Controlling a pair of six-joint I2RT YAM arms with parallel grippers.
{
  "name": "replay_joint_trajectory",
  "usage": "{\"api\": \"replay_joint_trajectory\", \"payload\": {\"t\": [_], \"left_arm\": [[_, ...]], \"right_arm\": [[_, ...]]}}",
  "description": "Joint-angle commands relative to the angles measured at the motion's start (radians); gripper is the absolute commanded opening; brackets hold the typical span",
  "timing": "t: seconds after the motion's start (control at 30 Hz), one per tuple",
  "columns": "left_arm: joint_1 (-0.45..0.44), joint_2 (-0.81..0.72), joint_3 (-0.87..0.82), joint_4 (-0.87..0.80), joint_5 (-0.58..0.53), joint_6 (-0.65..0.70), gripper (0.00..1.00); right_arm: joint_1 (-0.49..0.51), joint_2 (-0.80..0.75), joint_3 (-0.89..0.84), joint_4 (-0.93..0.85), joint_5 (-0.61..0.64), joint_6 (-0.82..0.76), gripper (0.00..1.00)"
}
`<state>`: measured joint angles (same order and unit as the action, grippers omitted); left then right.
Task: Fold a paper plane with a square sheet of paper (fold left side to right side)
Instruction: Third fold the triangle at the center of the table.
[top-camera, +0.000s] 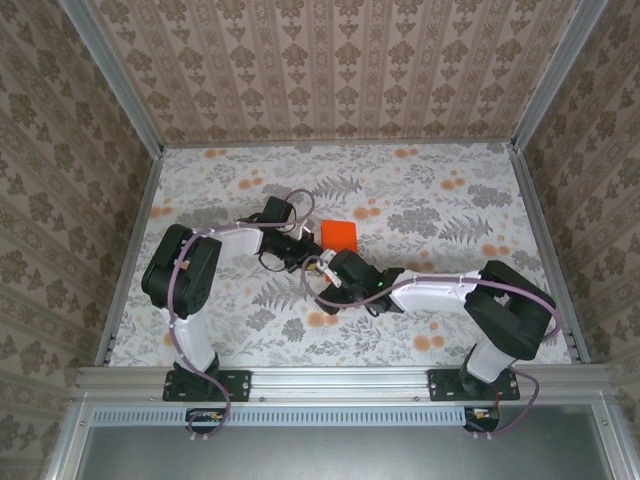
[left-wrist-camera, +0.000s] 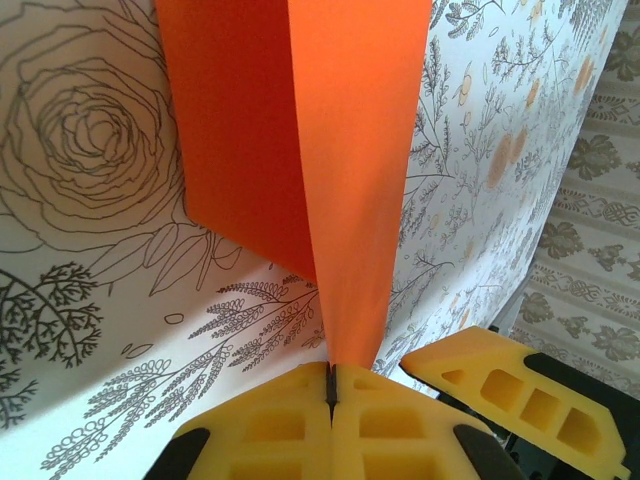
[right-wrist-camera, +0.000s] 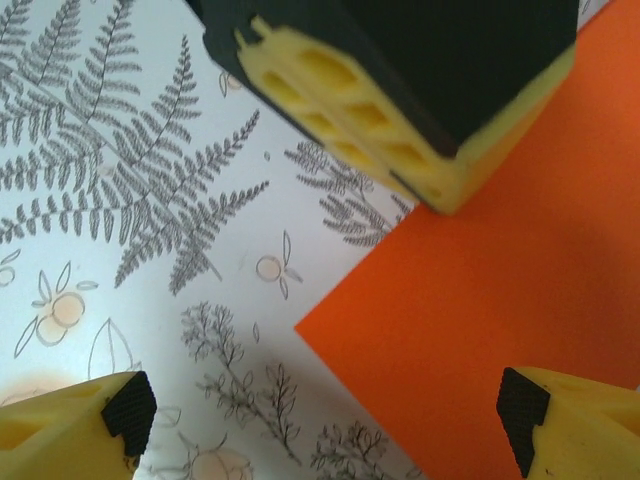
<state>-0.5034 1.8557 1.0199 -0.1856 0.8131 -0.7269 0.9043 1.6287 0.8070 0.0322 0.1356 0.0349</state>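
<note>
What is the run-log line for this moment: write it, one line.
left gripper: shut on square sheet of paper, edge lifted | right gripper: open above its corner, holding nothing

Floral-print tablecloth (top-camera: 450, 200), damask-patterned walls (top-camera: 340, 60) around it, aluminium rail (top-camera: 340, 378) along near edge

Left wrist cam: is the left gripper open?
No, the left gripper is shut, pinching the bottom tip of the orange paper.
</note>
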Motion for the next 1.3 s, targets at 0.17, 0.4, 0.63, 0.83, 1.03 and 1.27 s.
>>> {"api": "replay_joint_trajectory", "payload": {"t": [0.17, 0.4, 0.63, 0.83, 1.03, 1.27], "left_arm": [[0.006, -0.024, -0.013, -0.005, 0.018, -0.008, 0.03], [0.006, -0.026, -0.012, -0.007, 0.018, -0.009, 0.03], [0.006, -0.024, -0.010, -0.011, 0.018, -0.008, 0.03], [0.006, -0.024, -0.011, -0.015, 0.018, -0.005, 0.03], [0.006, -0.023, -0.012, -0.024, 0.013, 0.003, 0.03], [0.008, -0.024, -0.006, -0.044, 0.004, 0.018, 0.06]], "right_arm": [[0.011, 0.067, 0.061, 0.010, 0.032, -0.061, 0.92], [0.016, 0.090, 0.077, 0.015, 0.039, -0.064, 0.87], [0.016, 0.103, 0.095, 0.005, 0.050, -0.064, 0.69], [0.016, 0.102, 0.096, 0.005, 0.054, -0.059, 0.53], [0.015, 0.090, 0.100, -0.004, 0.061, -0.056, 0.34], [0.013, 0.071, 0.104, -0.027, 0.045, -0.058, 0.04]]}}
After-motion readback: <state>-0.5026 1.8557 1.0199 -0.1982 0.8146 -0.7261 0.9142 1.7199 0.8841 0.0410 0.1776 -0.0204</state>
